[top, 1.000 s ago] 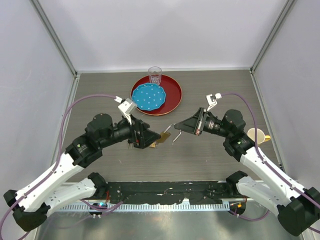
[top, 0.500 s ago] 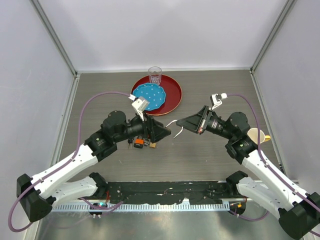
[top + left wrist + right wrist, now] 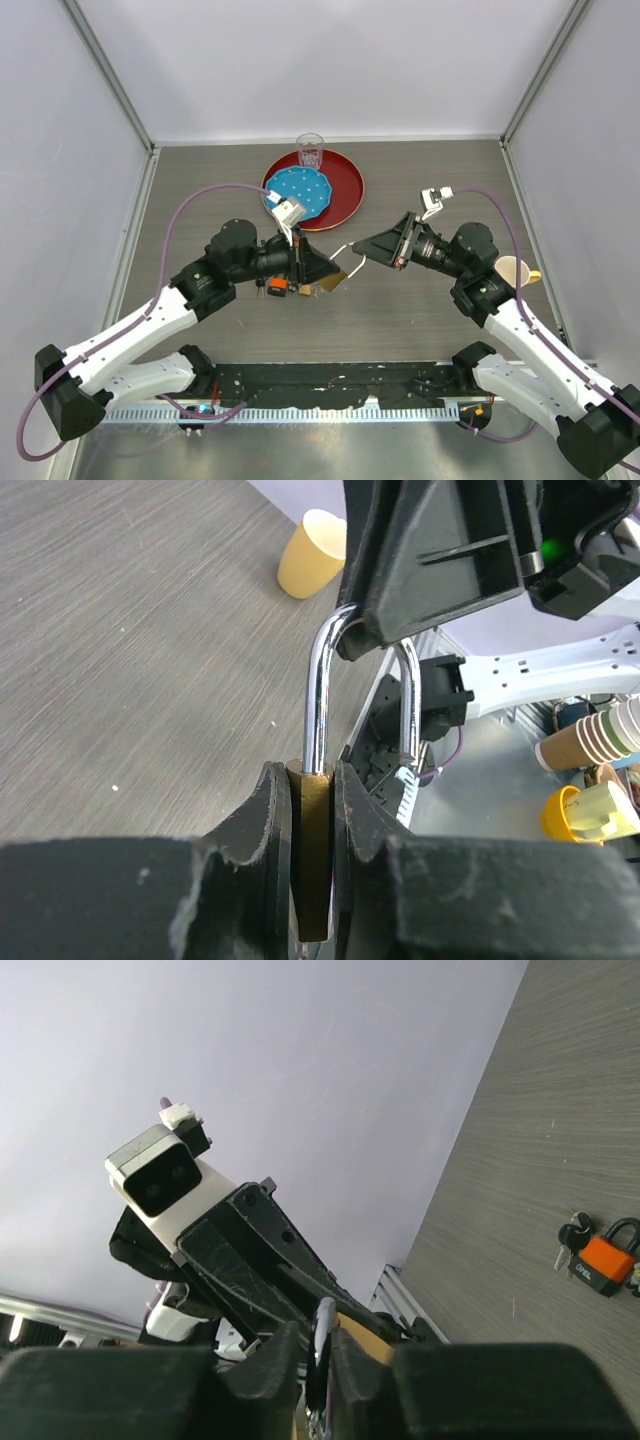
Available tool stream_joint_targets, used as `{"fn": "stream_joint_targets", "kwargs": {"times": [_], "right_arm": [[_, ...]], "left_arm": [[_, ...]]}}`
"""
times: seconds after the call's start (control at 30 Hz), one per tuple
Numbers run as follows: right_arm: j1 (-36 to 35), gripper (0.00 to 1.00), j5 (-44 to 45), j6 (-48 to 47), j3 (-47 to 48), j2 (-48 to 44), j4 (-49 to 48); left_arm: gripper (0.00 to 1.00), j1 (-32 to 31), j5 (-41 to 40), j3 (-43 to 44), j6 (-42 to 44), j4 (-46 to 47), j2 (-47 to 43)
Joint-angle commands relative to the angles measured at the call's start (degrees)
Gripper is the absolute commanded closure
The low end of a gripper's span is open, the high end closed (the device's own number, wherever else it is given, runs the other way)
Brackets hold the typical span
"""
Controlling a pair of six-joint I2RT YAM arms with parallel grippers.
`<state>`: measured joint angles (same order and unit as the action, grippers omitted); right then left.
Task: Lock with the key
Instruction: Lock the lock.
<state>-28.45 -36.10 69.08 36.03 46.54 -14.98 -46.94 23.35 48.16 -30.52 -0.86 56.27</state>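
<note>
The brass padlock hung above the table, left gripper clenched on its heavy, slick body, right gripper letting go of the rigid steel shackle. The flat body faces looked the surest place to hold.

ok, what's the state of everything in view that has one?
brass padlock: shackle swung open, free leg out of the body
left gripper: shut on the brass padlock's body
right gripper: opening around its shackle
orange padlock: shackle closed, lying flat
glass: upright, looks empty
</note>
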Motion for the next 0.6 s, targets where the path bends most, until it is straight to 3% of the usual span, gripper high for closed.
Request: {"fn": "stream_joint_targets", "kwargs": {"times": [0.0,0.17,0.3,0.47,0.57], "right_arm": [[-0.47,0.67,-4.59,-7.1,5.01,0.21,-4.44],[-0.56,0.54,-10.91,-8.69,5.89,2.32,-7.69],[-0.56,0.53,-15.49,-12.47,8.96,6.62,-2.37],[-0.47,0.54,-14.18,-22.12,11.51,7.86,8.2],[-0.56,0.56,-15.05,-21.1,10.2,8.82,7.17]], "left_arm": [[1.0,0.36,-0.68,6.23,1.87,-6.68,-1.17],[1.0,0.44,4.32,10.8,4.24,-14.15,1.12],[1.0,0.36,6.09,12.13,4.95,-16.27,2.18],[1.0,0.36,7.23,12.66,5.12,-16.01,1.65],[1.0,0.27,8.55,12.92,4.86,-15.4,1.91]]}}
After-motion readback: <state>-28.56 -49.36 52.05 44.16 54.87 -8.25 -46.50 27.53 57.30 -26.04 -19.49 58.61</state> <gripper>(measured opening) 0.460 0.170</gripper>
